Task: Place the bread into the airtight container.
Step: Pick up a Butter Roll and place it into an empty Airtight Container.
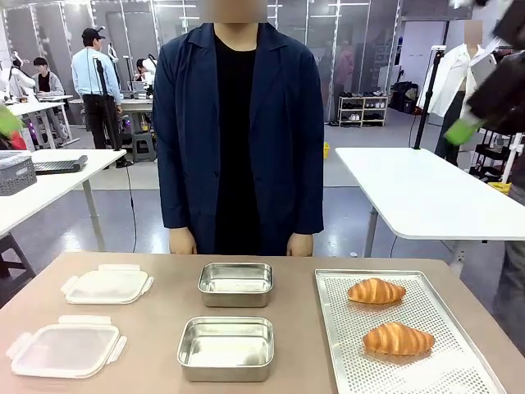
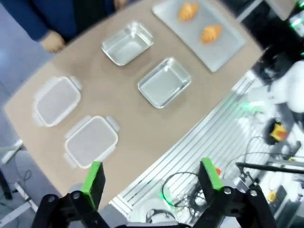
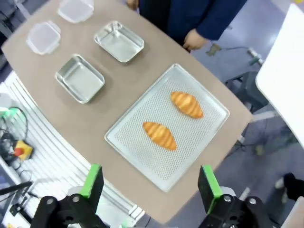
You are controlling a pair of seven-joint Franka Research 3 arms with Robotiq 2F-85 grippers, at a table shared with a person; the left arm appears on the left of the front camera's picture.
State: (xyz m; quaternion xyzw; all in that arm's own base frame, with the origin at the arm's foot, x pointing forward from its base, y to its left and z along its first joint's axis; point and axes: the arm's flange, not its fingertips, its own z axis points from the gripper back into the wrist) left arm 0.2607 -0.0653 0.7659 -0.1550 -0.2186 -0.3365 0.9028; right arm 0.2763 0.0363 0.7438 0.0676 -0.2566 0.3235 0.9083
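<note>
Brown tabletop [image 1: 156, 332] far below; my left gripper [image 2: 149, 175] and right gripper [image 3: 149, 183] hang spread, empty. Squeezing hard, I could crush the near golden croissant [image 1: 398, 339].

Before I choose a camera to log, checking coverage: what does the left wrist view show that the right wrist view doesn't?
Left wrist view: the left gripper, open. Right wrist view: the right gripper, open, and a white side table corner. Shared: two steel containers, two plastic lids, the perforated tray with two croissants, and a person's hand.
</note>
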